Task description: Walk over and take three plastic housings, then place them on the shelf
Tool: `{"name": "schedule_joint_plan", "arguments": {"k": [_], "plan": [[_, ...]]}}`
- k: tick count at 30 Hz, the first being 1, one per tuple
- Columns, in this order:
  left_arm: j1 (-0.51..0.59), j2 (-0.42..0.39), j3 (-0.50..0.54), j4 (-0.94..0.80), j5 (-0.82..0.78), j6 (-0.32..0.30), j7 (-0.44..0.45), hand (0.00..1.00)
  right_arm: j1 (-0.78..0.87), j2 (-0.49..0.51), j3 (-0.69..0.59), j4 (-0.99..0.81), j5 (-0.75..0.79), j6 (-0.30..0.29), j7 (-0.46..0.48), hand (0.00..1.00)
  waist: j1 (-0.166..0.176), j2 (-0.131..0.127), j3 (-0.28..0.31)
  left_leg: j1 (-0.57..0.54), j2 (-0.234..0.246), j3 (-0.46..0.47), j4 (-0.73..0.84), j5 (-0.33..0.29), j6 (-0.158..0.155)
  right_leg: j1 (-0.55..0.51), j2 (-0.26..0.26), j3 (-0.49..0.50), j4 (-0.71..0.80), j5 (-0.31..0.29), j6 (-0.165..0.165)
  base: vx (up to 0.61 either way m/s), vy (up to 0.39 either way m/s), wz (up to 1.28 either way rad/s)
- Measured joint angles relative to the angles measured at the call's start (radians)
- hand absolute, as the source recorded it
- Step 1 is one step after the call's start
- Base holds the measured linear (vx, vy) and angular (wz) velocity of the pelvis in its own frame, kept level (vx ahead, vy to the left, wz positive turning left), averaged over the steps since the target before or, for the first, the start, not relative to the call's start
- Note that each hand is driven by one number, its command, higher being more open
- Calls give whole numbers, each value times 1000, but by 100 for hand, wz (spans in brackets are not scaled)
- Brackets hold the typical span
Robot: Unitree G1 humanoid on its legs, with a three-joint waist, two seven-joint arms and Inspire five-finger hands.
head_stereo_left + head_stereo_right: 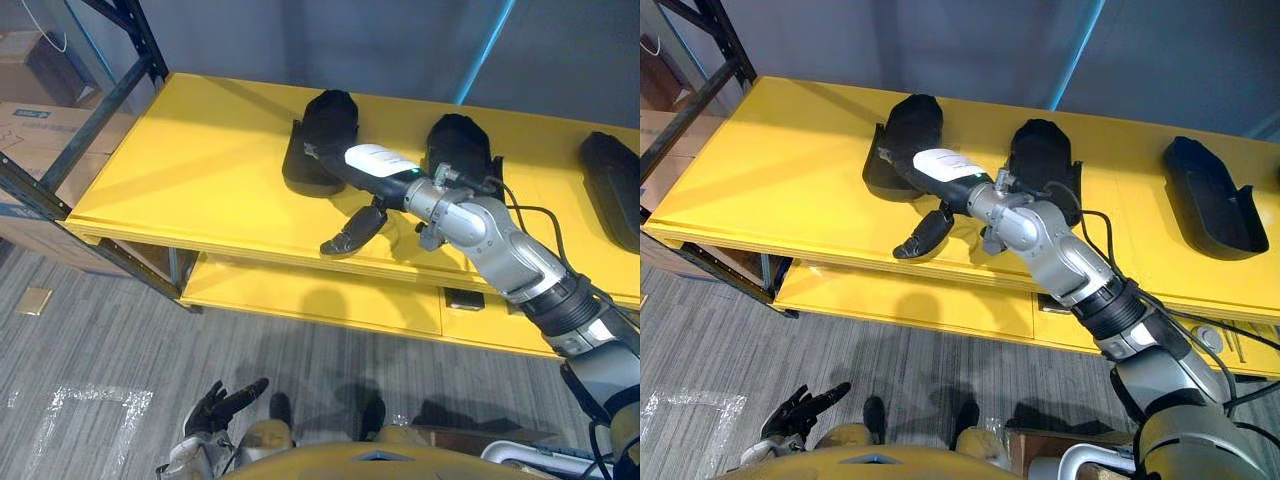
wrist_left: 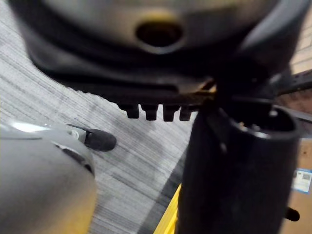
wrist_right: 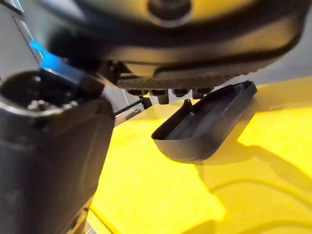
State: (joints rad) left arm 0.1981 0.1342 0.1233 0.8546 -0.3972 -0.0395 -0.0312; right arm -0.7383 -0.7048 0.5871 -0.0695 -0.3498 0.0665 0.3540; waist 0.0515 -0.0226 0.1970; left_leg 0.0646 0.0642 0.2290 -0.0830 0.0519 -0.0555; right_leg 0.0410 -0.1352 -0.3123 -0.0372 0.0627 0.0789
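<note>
The big yellow shelf [image 1: 170,170] takes up most of the scene, and all three black plastic housings are sitting on its top board. There's a second yellow lower board [image 1: 300,290] under it and grey floor [image 1: 100,330] in front. A dark rack frame [image 1: 100,100] stands at the shelf's left end, with cardboard boxes [image 1: 30,115] behind it.

The whole stretch from the left edge to the left housing [image 1: 325,125] is bare board, so loads of room there. The left housing sits toward the back edge. The middle housing [image 1: 460,140] is beside it with about a housing's width between them. The right housing [image 1: 1205,195] is well apart, further toward the right end. A bare strip runs along the front edge in front of all three.

The right robot hand [image 1: 375,160] reaches in over the front edge. Its fingers are straight and right up at the left housing's near wall, though I can't tell if they actually touch. Its thumb [image 1: 352,232] sticks out wide over the front edge, so nothing is clamped.

The left robot hand [image 1: 222,405] hangs low over the floor, fingers relaxed and spread, holding nothing.
</note>
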Motion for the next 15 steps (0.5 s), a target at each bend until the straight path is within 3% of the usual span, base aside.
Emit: {"name": "schedule_joint_plan", "arguments": {"k": [15], "plan": [[0,4,-34,19,16,43,-18,100,-88,31,55,107,2,-17,96,100,9,27,21,-3,1,-16,9,-1,0,10,0,-15,-1,0,0,-10,-3,3]]}}
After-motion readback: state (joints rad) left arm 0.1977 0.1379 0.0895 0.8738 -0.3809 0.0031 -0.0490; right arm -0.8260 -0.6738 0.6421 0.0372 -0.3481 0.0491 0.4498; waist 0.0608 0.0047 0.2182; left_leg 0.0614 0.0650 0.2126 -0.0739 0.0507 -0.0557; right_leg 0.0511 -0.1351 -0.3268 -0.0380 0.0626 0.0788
